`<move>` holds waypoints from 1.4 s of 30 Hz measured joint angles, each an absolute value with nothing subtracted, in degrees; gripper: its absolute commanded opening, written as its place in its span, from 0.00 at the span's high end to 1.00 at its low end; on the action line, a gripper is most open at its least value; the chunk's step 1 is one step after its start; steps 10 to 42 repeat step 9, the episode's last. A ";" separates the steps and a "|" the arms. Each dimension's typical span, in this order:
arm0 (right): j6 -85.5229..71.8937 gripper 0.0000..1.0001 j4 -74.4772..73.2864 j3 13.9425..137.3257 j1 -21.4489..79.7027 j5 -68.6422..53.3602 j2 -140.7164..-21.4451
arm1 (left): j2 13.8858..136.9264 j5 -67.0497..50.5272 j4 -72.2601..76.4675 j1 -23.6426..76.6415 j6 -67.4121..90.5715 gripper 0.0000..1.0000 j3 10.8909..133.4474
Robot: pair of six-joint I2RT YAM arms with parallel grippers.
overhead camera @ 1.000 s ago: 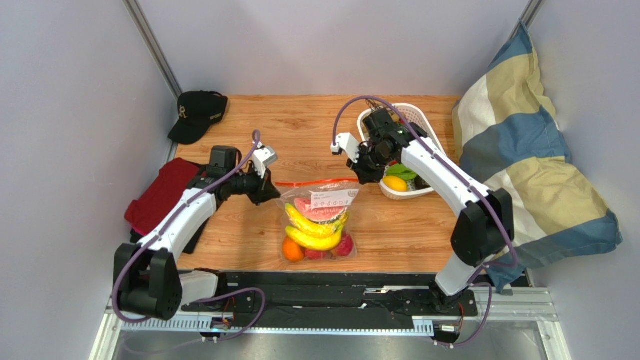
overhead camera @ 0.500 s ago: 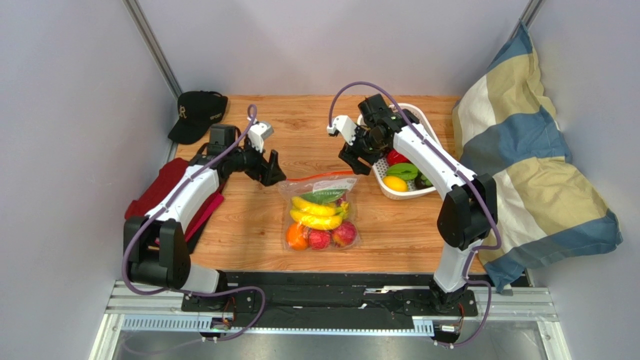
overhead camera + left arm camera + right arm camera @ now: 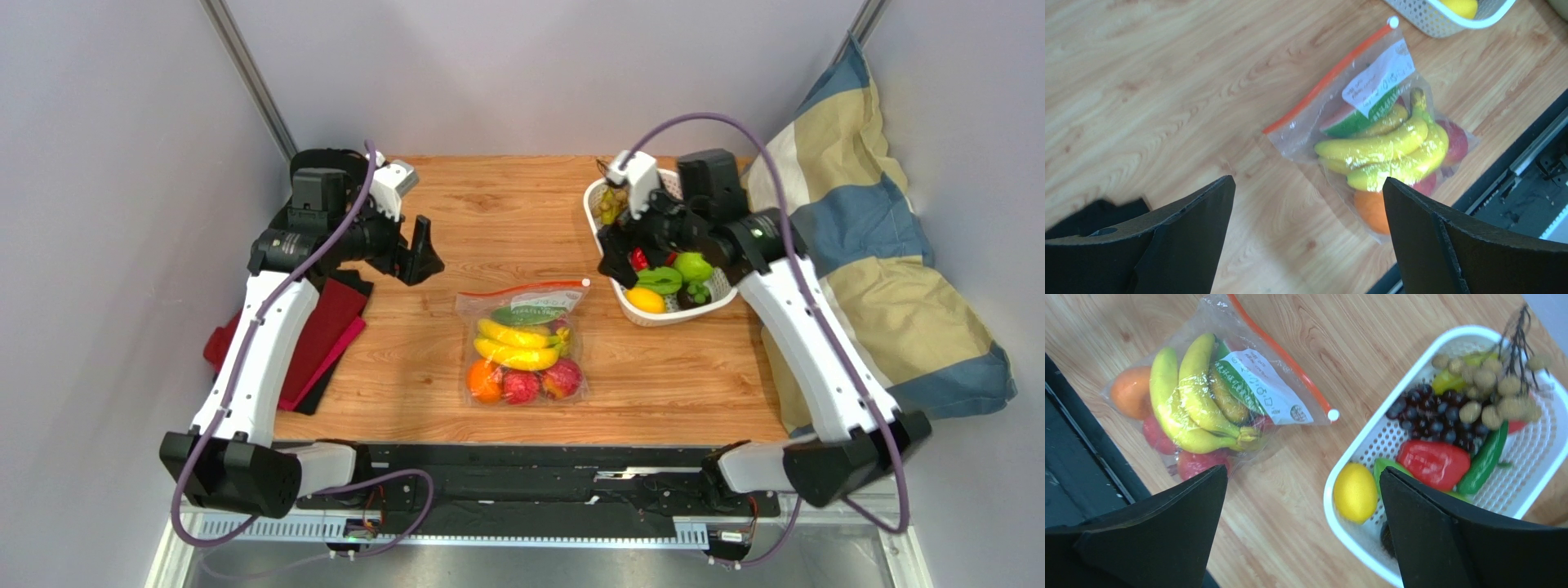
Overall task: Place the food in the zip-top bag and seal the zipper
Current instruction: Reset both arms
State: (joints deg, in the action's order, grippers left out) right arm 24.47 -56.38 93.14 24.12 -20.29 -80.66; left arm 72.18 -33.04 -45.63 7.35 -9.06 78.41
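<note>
The zip-top bag [image 3: 525, 346] lies flat on the wooden table, in the middle and towards the front, with nothing touching it. Inside it the food shows through the plastic: yellow bananas [image 3: 1379, 150], an orange [image 3: 1131, 392], red round fruits [image 3: 542, 385] and a green piece [image 3: 1352, 125]. The zipper [image 3: 521, 292] runs straight along the bag's far edge, its white slider [image 3: 1332, 414] at the right end. My left gripper [image 3: 415, 254] hangs open above the table, left of and behind the bag. My right gripper [image 3: 617, 255] is open too, over the basket's near-left rim. Both are empty.
A white lattice basket [image 3: 718, 300] at the back right holds a lemon [image 3: 1355, 493], a red pepper [image 3: 1433, 462], dark grapes [image 3: 1432, 413] and green pieces. A red and black cloth [image 3: 309, 349] lies at the left edge. A striped pillow [image 3: 883, 270] leans on the right.
Both grippers went from shut to open and let go of the bag's top corners. Both arms drew back and outwards, and the bag settled flat on the table.
</note>
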 measured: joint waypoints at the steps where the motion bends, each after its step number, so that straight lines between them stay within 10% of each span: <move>1: 22.70 0.00 -55.88 90.89 22.63 -21.23 -77.49 | 71.40 -32.34 -47.46 7.33 -9.08 0.01 78.26; 9: 13.26 0.00 -53.89 74.43 7.86 -25.12 -66.57 | 66.87 -27.18 -54.13 7.33 -9.23 0.01 72.51; 42: 13.26 0.00 -53.89 74.43 7.86 -25.12 -66.57 | 66.87 -27.18 -54.13 7.33 -9.23 0.01 72.51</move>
